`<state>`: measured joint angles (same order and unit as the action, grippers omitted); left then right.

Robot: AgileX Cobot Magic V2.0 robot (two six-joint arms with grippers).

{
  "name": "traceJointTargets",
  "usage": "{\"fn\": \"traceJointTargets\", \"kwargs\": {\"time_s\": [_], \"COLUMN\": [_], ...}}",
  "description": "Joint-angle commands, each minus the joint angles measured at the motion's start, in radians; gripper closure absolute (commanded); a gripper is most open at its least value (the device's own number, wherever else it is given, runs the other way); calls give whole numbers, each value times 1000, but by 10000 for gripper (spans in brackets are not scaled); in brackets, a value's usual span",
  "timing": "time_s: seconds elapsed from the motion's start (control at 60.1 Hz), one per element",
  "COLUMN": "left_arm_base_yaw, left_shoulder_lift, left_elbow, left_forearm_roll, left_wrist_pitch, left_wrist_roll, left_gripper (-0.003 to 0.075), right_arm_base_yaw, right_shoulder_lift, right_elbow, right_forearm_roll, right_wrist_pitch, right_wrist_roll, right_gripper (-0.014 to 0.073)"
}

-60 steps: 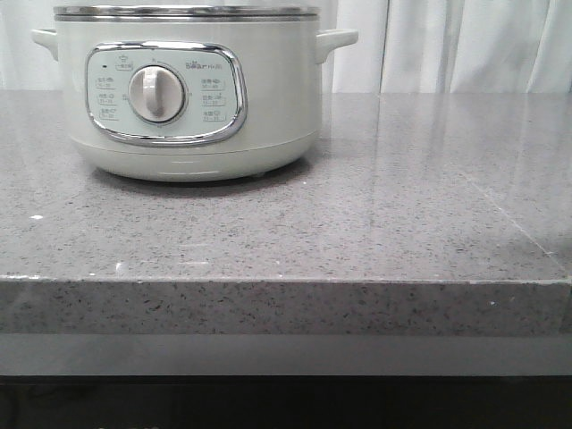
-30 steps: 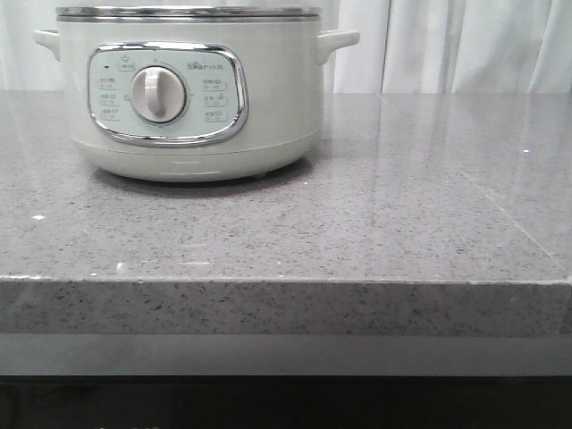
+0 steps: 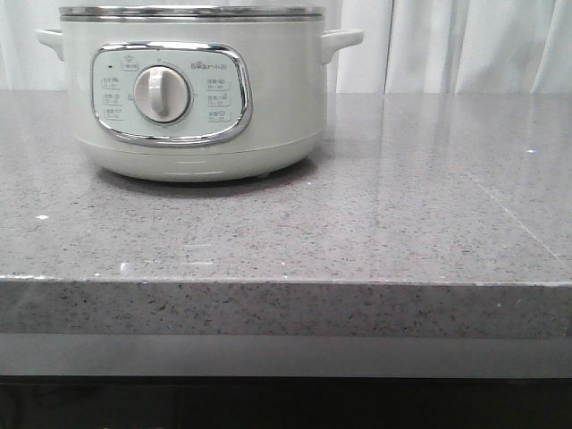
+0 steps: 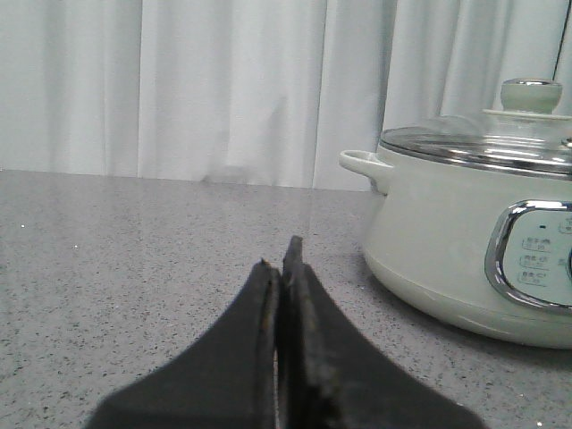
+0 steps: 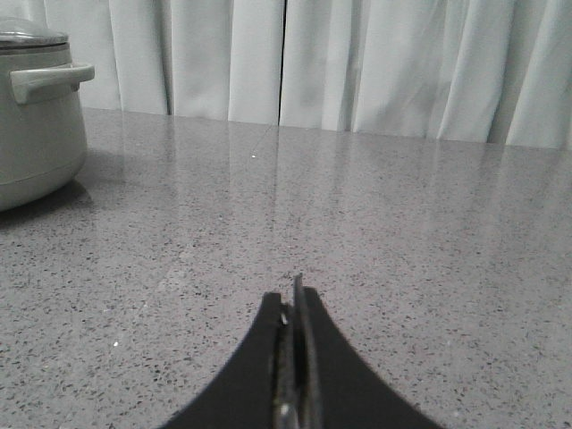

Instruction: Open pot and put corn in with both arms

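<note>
Both claws are pressed together and hold nothing: the left claw (image 4: pixel 281 268) just beside the pot (image 3: pixel 192 89), the right claw (image 5: pixel 295 304) well apart from it. The pot stands on the grey tabletop (image 3: pixel 375 223), likely heavy; its glass lid (image 4: pixel 483 138) looks fragile and slippery, best gripped by its knob (image 4: pixel 530 94). No corn shows; nothing blocks the way.

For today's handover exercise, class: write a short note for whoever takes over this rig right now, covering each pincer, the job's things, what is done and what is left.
Left pincer: shut, empty, low over the counter, left of the pot.
Right pincer: shut, empty, over bare counter to the right of the pot.
Pot: at the counter's back left, dial facing the robot; glass lid with knob on.
Corn: in no view.
Done: nothing visible.
Left: lift off the lid, find the corn, put it in the pot.
</note>
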<state>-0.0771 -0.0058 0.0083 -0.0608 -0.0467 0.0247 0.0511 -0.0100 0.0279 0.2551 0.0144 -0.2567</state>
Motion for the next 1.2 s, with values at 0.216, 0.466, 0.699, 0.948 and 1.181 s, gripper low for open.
{"fn": "traceJointTargets", "kwargs": {"time_s": [0.216, 0.466, 0.699, 0.948, 1.181], "left_arm_base_yaw": [2, 2, 2, 2, 2], "left_shoulder_lift": [-16, -16, -16, -16, -16], "left_elbow": [10, 10, 10, 10, 10], "left_forearm_roll": [-9, -9, -9, -9, -9], "left_wrist_pitch": [-82, -82, -82, -82, -82], "left_wrist_roll": [-2, -2, -2, -2, -2], "left_gripper": [741, 741, 741, 741, 741], "right_arm_base_yaw": [-2, -3, -4, -9, -10], "right_shoulder_lift": [-22, -22, -22, -22, -22], "right_elbow": [-12, -12, -11, -11, -11], "right_forearm_roll": [6, -284, -328, -308, -230], "right_wrist_pitch": [-76, -84, -107, -106, -107], "right_wrist_roll": [-2, 293, 442, 408, 333], "right_gripper": [662, 662, 662, 662, 662]}}
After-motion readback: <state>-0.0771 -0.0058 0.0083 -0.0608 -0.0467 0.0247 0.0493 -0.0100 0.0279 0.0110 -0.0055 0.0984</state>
